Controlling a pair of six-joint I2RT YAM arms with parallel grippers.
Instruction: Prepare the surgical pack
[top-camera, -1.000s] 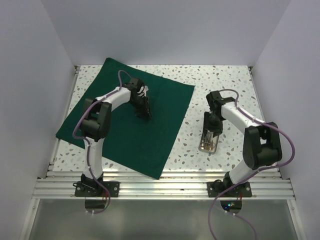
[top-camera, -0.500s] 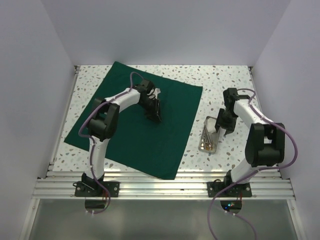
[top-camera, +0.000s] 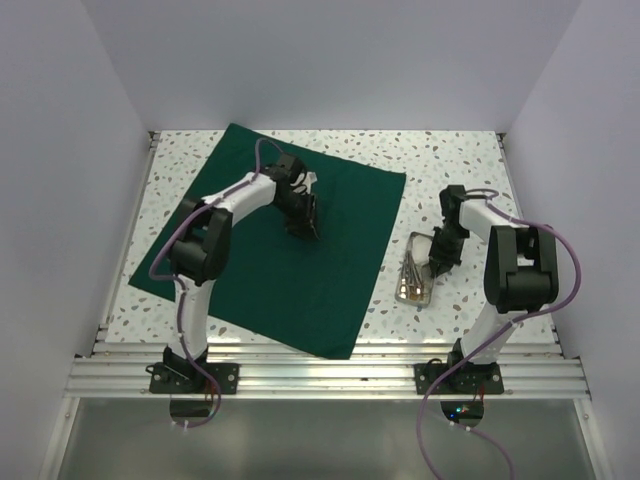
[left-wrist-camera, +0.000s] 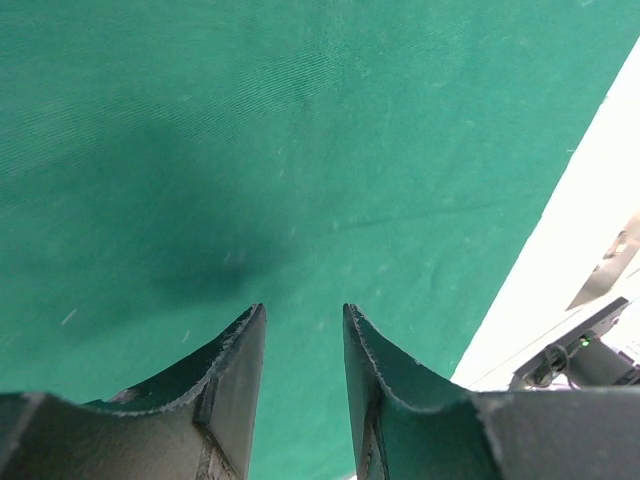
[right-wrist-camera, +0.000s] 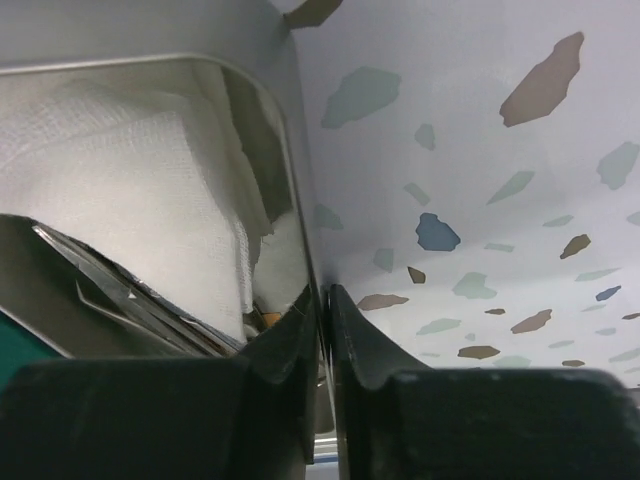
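The dark green drape (top-camera: 270, 270) lies flat on the left half of the table. My left gripper (top-camera: 308, 228) hovers low over its middle, open and empty; in the left wrist view mostly drape (left-wrist-camera: 300, 150) shows beyond the left gripper (left-wrist-camera: 304, 320). The steel tray (top-camera: 404, 292) sits on the bare table just right of the drape. My right gripper (top-camera: 437, 263) is shut on the tray's right rim. In the right wrist view the right gripper (right-wrist-camera: 322, 295) pinches the thin rim (right-wrist-camera: 290, 150). White gauze (right-wrist-camera: 130, 180) and steel instruments (right-wrist-camera: 120, 290) lie inside.
The speckled tabletop (top-camera: 460, 160) stretches behind and right of the tray. White walls enclose the left, back and right sides. An aluminium rail (top-camera: 320, 375) with both arm bases runs along the near edge.
The drape slid right with my left gripper, then stopped. My right gripper left the tray, swung right, and has come back to shut on its right rim.
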